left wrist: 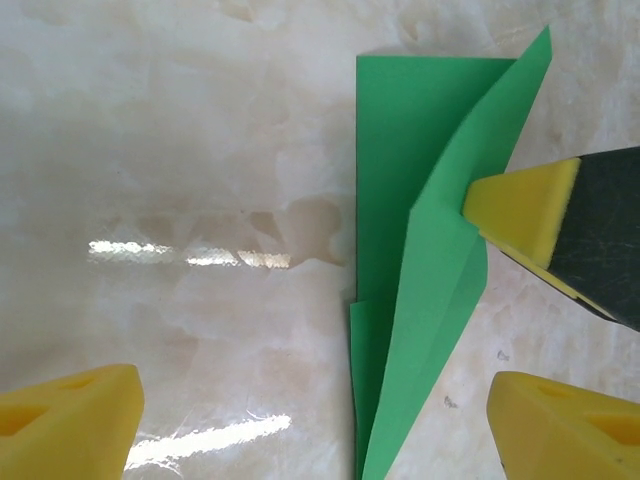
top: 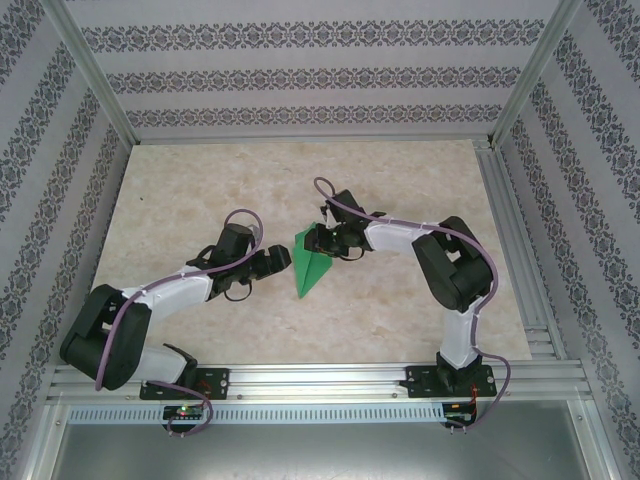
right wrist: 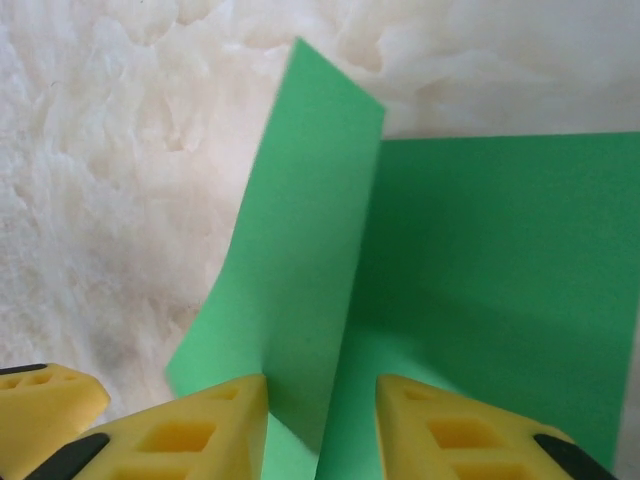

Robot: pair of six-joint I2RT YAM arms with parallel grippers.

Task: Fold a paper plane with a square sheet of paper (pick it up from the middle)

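The square sheet of paper (top: 308, 265) lies mid-table, bright green and folded into a narrow pointed shape with its tip toward the near edge. In the left wrist view the paper (left wrist: 420, 250) has one flap lifted off the flat layers. My left gripper (top: 275, 262) sits just left of it, open wide, with its yellow fingertips (left wrist: 65, 425) clear of the paper. My right gripper (top: 318, 243) is at the paper's wide end. Its jaws (right wrist: 320, 430) stand apart with the raised flap (right wrist: 300, 230) between them, and one finger (right wrist: 190, 430) touches that flap.
The marble-patterned tabletop (top: 200, 190) is bare around the paper. Patterned walls and an aluminium frame (top: 515, 230) enclose the table on three sides. Both arm bases are bolted to the rail (top: 320, 380) at the near edge.
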